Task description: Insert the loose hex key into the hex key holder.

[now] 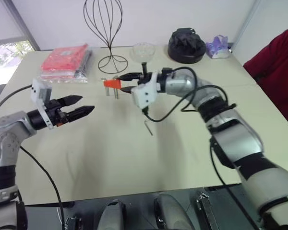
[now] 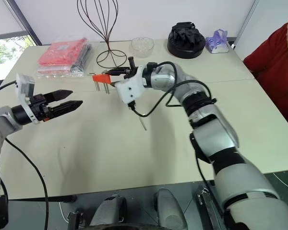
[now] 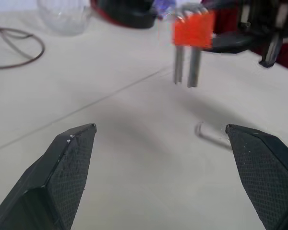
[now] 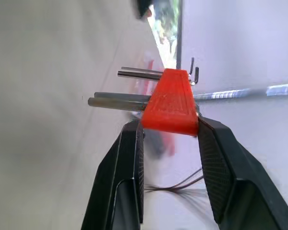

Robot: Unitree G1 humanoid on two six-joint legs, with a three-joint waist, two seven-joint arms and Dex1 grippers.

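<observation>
A pale table [image 1: 110, 158] stands before a white wall [image 1: 53, 24], window [image 1: 5, 62] alongside.

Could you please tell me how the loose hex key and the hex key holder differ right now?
The loose hex key lies flat on the table, untouched; the hex key holder is held off the table in the right gripper. The key is a thin grey rod; the holder is an orange-red block carrying several keys.

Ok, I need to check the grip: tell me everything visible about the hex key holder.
The hex key holder is a small orange-red plastic block, wedge-shaped, with several thin grey metal keys sticking out of it. The right end effector clamps it between its two black fingers and holds it in the air above the table, the long keys hanging downward.
</observation>
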